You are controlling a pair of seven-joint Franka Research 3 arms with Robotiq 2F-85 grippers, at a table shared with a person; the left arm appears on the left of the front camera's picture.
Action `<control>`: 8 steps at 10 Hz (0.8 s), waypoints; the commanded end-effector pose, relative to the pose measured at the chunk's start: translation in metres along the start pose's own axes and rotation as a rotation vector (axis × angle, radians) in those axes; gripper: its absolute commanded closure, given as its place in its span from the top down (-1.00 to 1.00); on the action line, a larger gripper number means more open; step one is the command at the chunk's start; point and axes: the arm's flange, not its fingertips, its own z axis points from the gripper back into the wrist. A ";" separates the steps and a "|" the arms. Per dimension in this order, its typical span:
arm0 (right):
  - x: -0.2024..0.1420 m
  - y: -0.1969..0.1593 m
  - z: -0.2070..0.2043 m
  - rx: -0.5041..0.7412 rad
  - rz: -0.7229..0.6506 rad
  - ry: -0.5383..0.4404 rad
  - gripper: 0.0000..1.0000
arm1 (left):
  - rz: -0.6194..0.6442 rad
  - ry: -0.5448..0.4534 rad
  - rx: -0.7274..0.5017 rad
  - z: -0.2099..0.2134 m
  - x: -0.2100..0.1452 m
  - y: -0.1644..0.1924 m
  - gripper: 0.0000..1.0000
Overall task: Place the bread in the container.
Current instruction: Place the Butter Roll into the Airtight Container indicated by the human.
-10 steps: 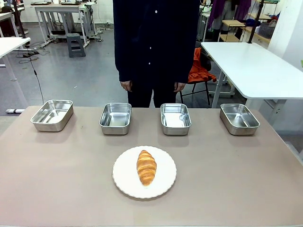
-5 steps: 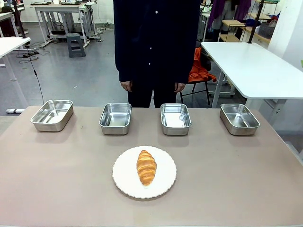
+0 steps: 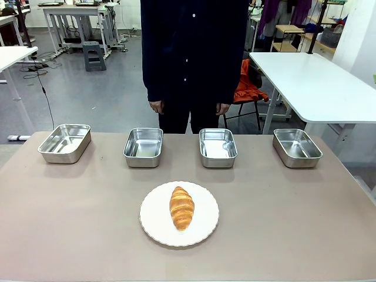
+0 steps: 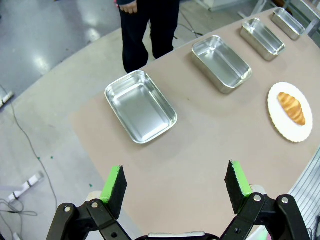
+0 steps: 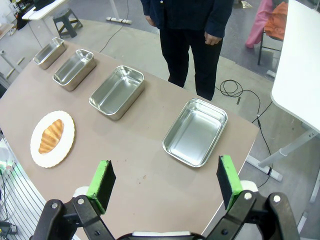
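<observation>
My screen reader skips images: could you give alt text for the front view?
A golden croissant lies on a white plate; four empty steel trays line the table's far side, a person in dark clothes standing behind them.

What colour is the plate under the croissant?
White, with a scalloped edge. The plate under the croissant shows best in the front view.

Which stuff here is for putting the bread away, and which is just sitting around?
For the job: croissant; one of four steel trays, can't tell which: far-left tray, mid-left tray, mid-right tray, far-right tray.
Just there: white plate under the croissant; side table; orange cloth.
</observation>
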 end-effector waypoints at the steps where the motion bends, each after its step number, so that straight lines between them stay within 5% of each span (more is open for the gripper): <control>1: 0.000 0.000 0.000 0.003 0.002 -0.007 1.00 | 0.007 -0.002 0.005 0.001 0.001 0.000 1.00; 8: 0.000 0.000 0.000 0.003 0.002 -0.007 1.00 | 0.007 -0.002 0.005 0.001 0.001 0.000 1.00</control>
